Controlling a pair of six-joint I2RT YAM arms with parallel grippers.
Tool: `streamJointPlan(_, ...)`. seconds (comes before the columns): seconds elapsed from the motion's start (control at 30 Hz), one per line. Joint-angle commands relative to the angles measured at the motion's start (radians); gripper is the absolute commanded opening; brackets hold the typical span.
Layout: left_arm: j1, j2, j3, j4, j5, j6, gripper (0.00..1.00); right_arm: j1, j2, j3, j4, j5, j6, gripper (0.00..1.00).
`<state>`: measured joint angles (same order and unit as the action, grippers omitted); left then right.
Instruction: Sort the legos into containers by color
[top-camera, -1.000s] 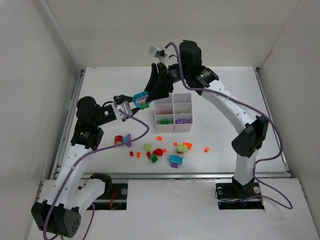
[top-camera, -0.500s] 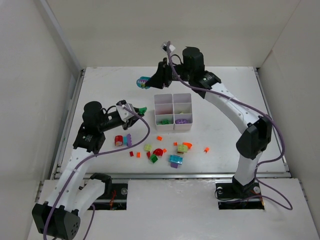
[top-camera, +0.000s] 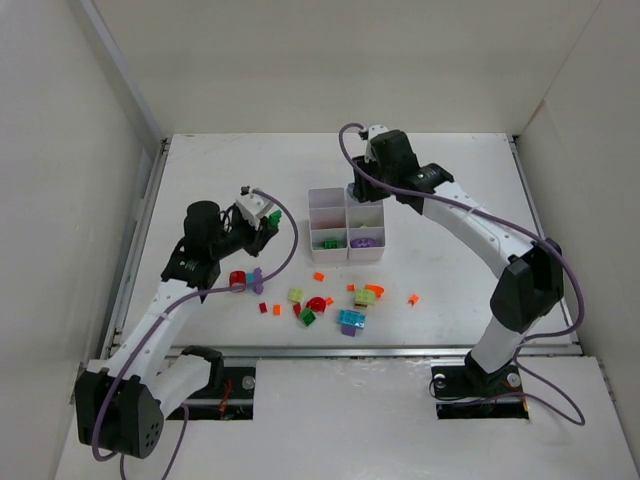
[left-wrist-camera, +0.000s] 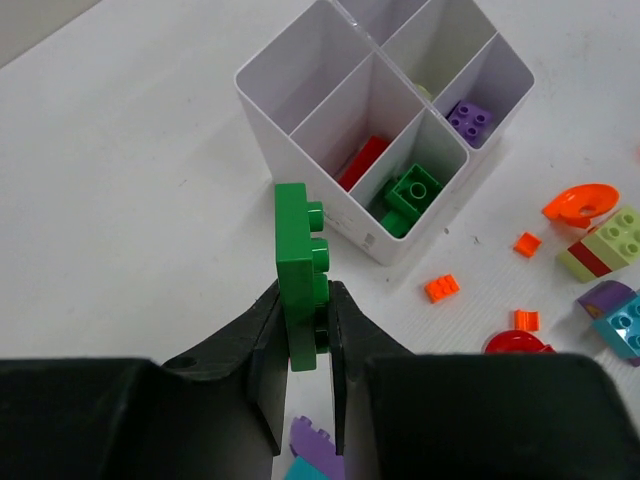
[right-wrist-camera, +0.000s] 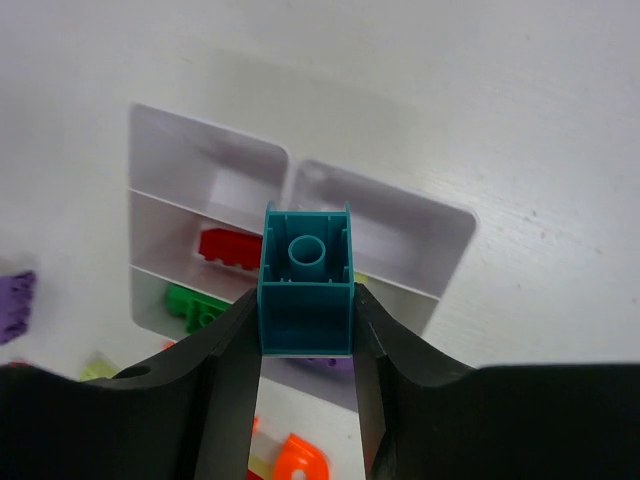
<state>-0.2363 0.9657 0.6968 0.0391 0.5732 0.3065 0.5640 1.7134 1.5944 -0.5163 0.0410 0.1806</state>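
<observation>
Right gripper (right-wrist-camera: 306, 335), clamping a cyan brick (right-wrist-camera: 306, 285), has swung in over the far compartments of the white tray (left-wrist-camera: 330, 100); left gripper (left-wrist-camera: 303, 325), freshly shut on a green brick (left-wrist-camera: 297, 245), hangs near it: two drops pending.

A flat green brick (left-wrist-camera: 298, 262) was seen in the black left gripper (left-wrist-camera: 303, 295). A blue-green brick (right-wrist-camera: 306, 285) was seen in the black right gripper (right-wrist-camera: 306, 300). The tray (left-wrist-camera: 300, 115) was coloured plain white. Inside it, a red brick (left-wrist-camera: 362, 162), a small green brick (left-wrist-camera: 410, 195) and a purple brick (left-wrist-camera: 467, 118) were seen. On the white table (left-wrist-camera: 130, 200), orange bits (left-wrist-camera: 441, 288) and a yellow-green brick (left-wrist-camera: 612, 235) with a red stripe were seen. Purple cables (top-camera: 294, 238) were seen on the white and black arms (top-camera: 470, 225).
</observation>
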Motion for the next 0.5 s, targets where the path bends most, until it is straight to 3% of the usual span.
streamJointPlan(0.0, -0.005, -0.004, 0.001, 0.054, -0.019, -0.03, 0.0, 0.008, -0.054, -0.025, -0.047, 0.125, -0.026, 0.0)
streamJointPlan(0.47, -0.005, 0.027, -0.017, 0.084, -0.019, -0.03, 0.0, 0.008, -0.063, -0.06, -0.047, 0.145, -0.006, 0.0)
